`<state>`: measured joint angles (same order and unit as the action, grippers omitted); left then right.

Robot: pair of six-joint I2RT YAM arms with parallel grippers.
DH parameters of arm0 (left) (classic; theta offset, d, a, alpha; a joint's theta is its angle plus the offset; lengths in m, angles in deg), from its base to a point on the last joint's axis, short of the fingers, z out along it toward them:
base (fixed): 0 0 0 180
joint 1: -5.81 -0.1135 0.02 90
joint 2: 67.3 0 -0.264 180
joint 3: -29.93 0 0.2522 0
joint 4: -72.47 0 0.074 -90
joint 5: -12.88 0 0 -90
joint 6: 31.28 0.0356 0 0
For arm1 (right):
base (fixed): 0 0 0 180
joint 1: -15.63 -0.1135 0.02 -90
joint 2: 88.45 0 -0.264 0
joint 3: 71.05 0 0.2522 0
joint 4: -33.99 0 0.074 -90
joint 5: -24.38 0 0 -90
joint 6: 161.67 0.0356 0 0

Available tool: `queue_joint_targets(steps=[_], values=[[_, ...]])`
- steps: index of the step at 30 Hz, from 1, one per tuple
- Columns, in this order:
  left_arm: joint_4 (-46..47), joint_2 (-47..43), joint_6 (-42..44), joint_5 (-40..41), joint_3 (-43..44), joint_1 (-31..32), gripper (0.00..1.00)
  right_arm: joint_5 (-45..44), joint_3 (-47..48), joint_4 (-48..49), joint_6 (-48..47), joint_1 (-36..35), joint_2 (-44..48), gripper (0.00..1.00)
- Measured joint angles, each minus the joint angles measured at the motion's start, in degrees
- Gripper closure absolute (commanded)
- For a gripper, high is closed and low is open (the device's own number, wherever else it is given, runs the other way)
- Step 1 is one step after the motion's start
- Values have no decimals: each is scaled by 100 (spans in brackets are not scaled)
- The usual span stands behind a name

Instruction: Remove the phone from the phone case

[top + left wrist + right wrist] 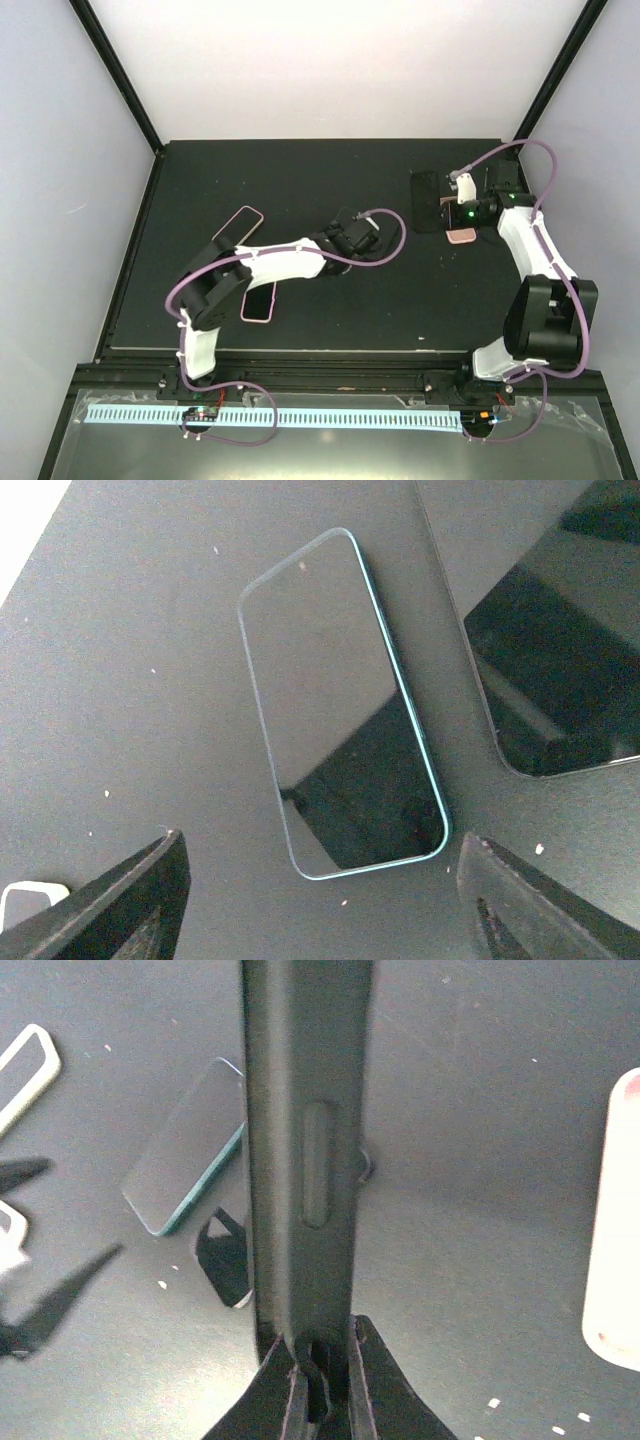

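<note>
The right pincer [322, 1385] was clamped tight on the end of the black phone case [305, 1110], held edge-on to its wrist camera with a long side button facing the lens. From that edge I could not tell whether a phone sat inside. Only the top view showed the case's broad glossy face, a black rectangle at the far right of the desk [300, 170].

A pale pink slab [612, 1230] lay just beside the right pincer, toward the arm's base.

The left pincer [322, 842] was spread wide with nothing in it, its two fingertips flanking the near end of a teal-rimmed phone [340, 710] that lay flat, screen up. This phone is hard to make out on the dark desk from above. A black glossy slab [550, 650] lay near it on the right, and I could not tell if this was the held case.

A pink-rimmed case [238, 225] lay near the desk's left edge. A pink case [259, 302] sat partly under the left arm, close to the near edge. Bare desk ran along the far edge, between the white walls.
</note>
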<state>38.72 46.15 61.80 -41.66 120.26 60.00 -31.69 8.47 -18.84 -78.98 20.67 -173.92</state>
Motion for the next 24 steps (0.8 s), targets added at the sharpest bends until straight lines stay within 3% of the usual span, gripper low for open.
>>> queue_joint_targets(steps=[10,24], values=[[125,-1532,-879,-1211,-964,-72,21,-850,1307,-1493,-992,85,-1329,99],[295,-2236,-1451,-2103,-1648,-74,20,-603,2889,-2806,-1342,181,-3112,99]])
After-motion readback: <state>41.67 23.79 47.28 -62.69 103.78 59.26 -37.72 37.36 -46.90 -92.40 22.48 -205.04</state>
